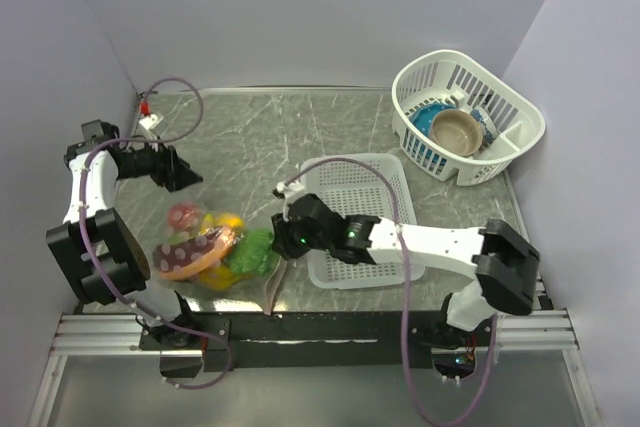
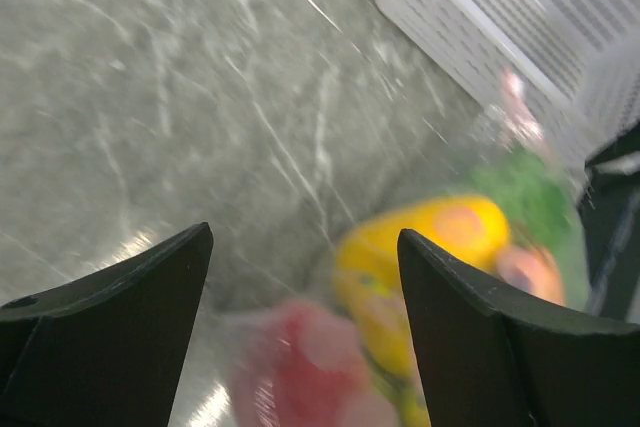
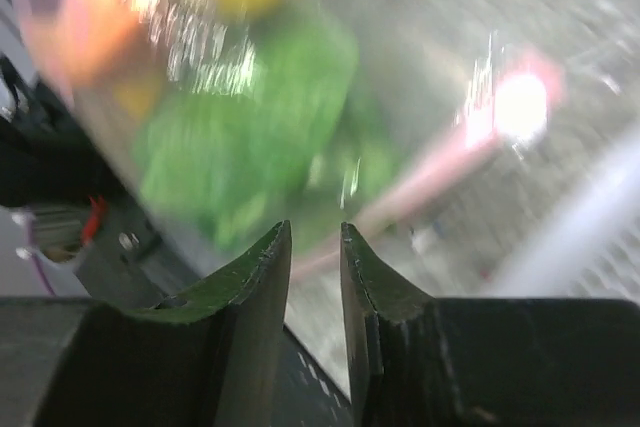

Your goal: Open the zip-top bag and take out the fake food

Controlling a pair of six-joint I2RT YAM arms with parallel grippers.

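Observation:
The zip-top bag lies at the front left of the table. Inside it are a pink-red fruit, a yellow piece, an orange and dark red slice and green lettuce. My left gripper is open, just behind the bag; in the left wrist view the fruit shows between its fingers. My right gripper is at the bag's right edge. In the right wrist view its jaws stand a narrow gap apart, with the pinkish zip strip running in between them.
A white perforated tray lies under my right arm, just right of the bag. A white basket at the back right holds a blue bowl and a tan bowl. Walls close in the left, back and right.

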